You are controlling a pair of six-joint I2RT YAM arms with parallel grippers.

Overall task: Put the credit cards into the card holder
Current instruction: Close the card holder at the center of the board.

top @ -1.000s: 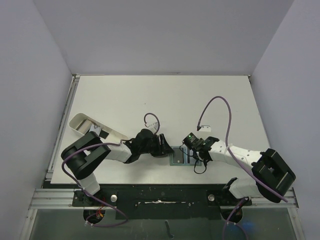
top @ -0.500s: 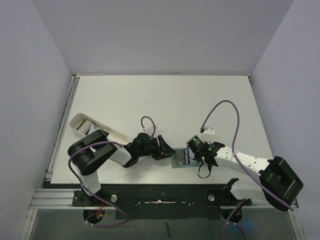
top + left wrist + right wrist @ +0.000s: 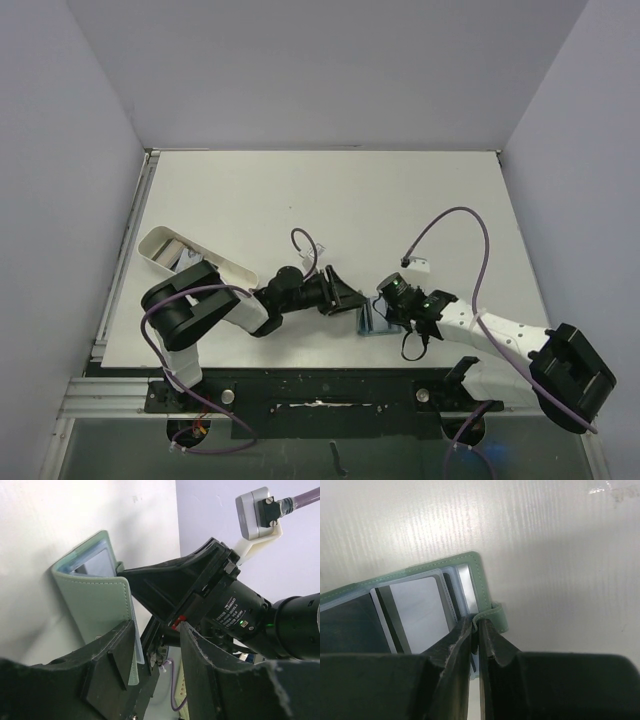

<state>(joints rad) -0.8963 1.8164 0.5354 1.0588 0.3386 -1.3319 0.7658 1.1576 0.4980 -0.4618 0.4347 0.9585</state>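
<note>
The sage green card holder [image 3: 372,319] stands half folded on the table between both grippers. My right gripper [image 3: 476,622] is shut on its small snap tab [image 3: 496,616]. The light blue slotted inside faces this wrist view. A pale credit card with a dark stripe [image 3: 417,611] and a dark card [image 3: 345,630] sit in the slots. My left gripper [image 3: 156,630] is open at the holder's other flap [image 3: 97,602], one finger [image 3: 112,657] against the green cover. From above, the left gripper [image 3: 347,299] and right gripper [image 3: 384,305] nearly meet.
A white oblong tray [image 3: 165,243] lies at the left of the table with small dark items inside. The right arm's wrist and camera [image 3: 257,512] loom close in front of the left gripper. The table's near edge [image 3: 320,366] runs just below the card holder.
The card holder went from lying open and flat to half folded and raised. The left gripper shifted right, and the left jaws narrowed a little.
</note>
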